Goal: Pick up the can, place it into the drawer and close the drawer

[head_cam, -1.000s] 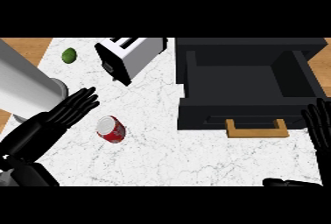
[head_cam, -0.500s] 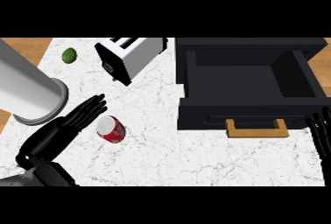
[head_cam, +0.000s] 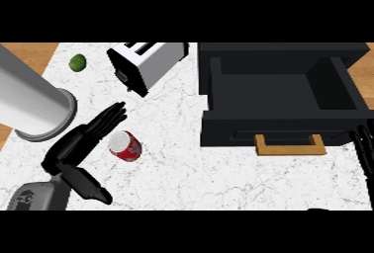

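At the near edge of the white marbled desk, the robot's left hand lies open, its fingers straight and holding nothing, with the small red cylindrical can standing upright just to their right, close by but not gripped. To do this step well, the hand should likely curl round the can's middle before lifting, so it cannot tip. At the right edge, the right hand rests open, fingers up, beside the tan handle of the open black drawer. Beyond the left fingers stand a large grey metal cylinder, a silver toaster and a green lime.
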You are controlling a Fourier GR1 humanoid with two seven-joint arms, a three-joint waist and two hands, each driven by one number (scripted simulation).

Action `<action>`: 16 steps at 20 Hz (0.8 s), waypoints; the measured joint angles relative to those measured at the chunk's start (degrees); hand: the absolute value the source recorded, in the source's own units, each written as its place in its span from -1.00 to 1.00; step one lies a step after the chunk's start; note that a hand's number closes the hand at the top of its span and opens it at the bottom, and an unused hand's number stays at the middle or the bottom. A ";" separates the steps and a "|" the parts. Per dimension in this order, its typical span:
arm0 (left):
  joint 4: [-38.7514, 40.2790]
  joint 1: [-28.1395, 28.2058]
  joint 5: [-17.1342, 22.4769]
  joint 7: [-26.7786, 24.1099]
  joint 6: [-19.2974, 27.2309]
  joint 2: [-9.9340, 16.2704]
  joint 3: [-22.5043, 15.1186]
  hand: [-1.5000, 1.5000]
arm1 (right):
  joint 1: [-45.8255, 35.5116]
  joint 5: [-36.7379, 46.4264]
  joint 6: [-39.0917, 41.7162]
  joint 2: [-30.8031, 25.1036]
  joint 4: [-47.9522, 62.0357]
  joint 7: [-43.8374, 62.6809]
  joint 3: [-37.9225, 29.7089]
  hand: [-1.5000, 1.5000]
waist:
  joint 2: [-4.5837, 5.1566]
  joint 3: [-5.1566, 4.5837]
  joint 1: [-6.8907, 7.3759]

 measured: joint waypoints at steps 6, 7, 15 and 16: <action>6.18 -0.69 -4.11 -6.64 -0.50 1.21 1.22 -1.00 | 0.16 0.97 0.97 0.95 1.20 -1.94 -0.10 -1.00 | -0.01 0.00 0.02; 7.10 -0.13 -5.31 -8.46 -0.27 1.23 1.11 -1.00 | -0.18 1.08 0.68 1.09 0.75 -1.20 -0.04 -1.00 | 0.00 0.01 0.04; 21.87 -5.33 -11.14 -19.32 -0.12 3.51 2.42 -1.00 | 1.12 1.39 1.50 2.14 -0.60 -1.34 -0.26 -1.00 | 0.02 -0.01 -0.14; 23.84 -6.07 -11.68 -20.64 -0.02 4.02 2.76 -1.00 | 1.13 1.41 1.59 2.18 -0.84 -1.13 -0.31 -1.00 | 0.02 -0.01 -0.14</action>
